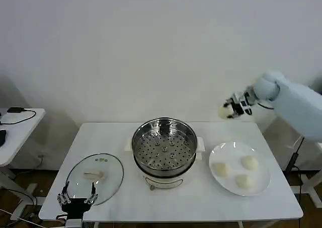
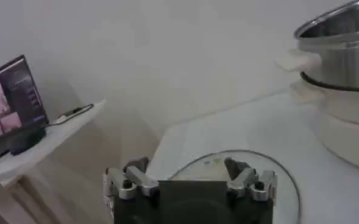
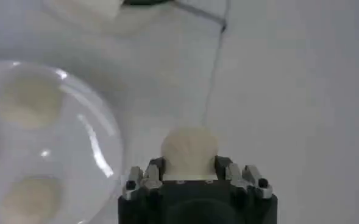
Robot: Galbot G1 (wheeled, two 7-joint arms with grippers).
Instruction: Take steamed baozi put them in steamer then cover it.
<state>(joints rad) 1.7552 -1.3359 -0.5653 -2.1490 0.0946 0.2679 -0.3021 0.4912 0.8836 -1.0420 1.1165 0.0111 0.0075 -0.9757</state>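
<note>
Above the table's far right corner: right gripper [image 1: 230, 110] is raised, fingers closed on one bun [image 3: 189, 150]
Plate [image 1: 260, 180]: on the table's right side, right of the steamer, holding three baozi [image 1: 242, 171]
Steamer [image 1: 164, 145]: table centre, uncovered, its perforated tray bare
Lid [image 1: 111, 176]: flat on the table, left of the steamer
Left gripper [image 1: 77, 198]: low at the near left edge, just beside the lid's near rim, fingers spread apart and holding nothing
</note>
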